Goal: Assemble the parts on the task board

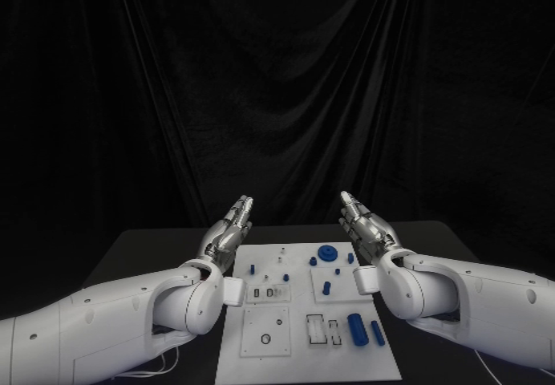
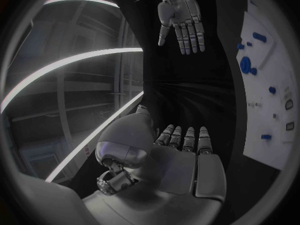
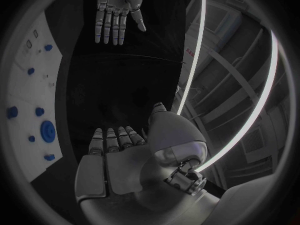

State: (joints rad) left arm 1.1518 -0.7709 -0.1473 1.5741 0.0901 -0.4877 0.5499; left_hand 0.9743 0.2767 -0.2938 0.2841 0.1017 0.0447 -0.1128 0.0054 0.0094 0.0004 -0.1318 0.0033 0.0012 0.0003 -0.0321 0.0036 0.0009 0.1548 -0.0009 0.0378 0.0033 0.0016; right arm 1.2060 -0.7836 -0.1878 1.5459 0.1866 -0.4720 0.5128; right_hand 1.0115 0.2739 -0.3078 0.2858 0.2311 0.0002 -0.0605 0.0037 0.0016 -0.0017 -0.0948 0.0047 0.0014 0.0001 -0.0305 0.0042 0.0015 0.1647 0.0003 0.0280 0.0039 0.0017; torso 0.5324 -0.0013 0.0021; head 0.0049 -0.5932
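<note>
Left hand (image 1: 230, 228) and right hand (image 1: 363, 224), both mine, raised with fingers extended and side by side, grasping nothing, above the far edge of the task board (image 1: 310, 362); blue parts (image 1: 358, 329) lie on the board on the tabletop (image 1: 151, 245).

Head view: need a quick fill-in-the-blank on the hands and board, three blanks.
1. Both the left robot hand and the right robot hand hold ____.
2. The task board is ____ in colour.
3. The small parts on it are ____.
Missing words: nothing; white; blue
</note>
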